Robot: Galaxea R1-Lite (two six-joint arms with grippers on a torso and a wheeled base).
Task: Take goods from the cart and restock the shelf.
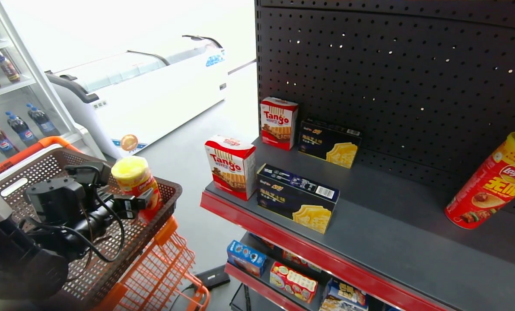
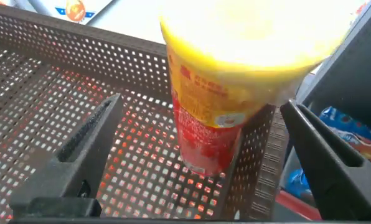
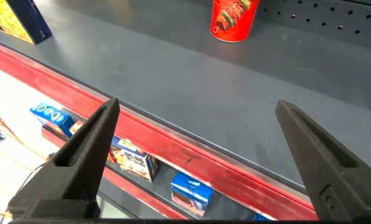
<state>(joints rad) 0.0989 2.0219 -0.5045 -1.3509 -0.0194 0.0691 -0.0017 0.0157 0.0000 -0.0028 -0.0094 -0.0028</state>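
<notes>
Looking at your left gripper (image 2: 202,106), you have its fingers released and spread wide, one on each side of the can (image 1: 135,179). The wrist view shows a gap on both sides, so nothing is grasped. That can, red with a yellow lid, stands upright in the basket (image 1: 171,186), at the corner nearest the shelf (image 1: 391,224). The basket is brown mesh and sits on top of the orange cart (image 1: 171,263).

Your right gripper (image 3: 198,106) hangs over the shelf, its fingers also wide apart with nothing between them. Beneath it you see bare grey deck and the red rail (image 3: 173,146) along the front edge.

On the shelf, a front wafer box (image 1: 230,166) stands upright at the near left corner, touching or just beside a front dark box (image 1: 297,198) on its right. Behind them, by the pegboard (image 1: 413,86), a rear wafer box (image 1: 279,123) stands just beside a rear dark box (image 1: 330,142). Well apart from these, to the right, a can (image 1: 491,181) stands upright on the deck.

Below, a lower shelf (image 1: 253,283) holds small packets (image 1: 246,258). Beyond the cart you have a white freezer (image 1: 154,95), and at the far left a cooler (image 1: 46,88) with bottles (image 1: 20,128).
</notes>
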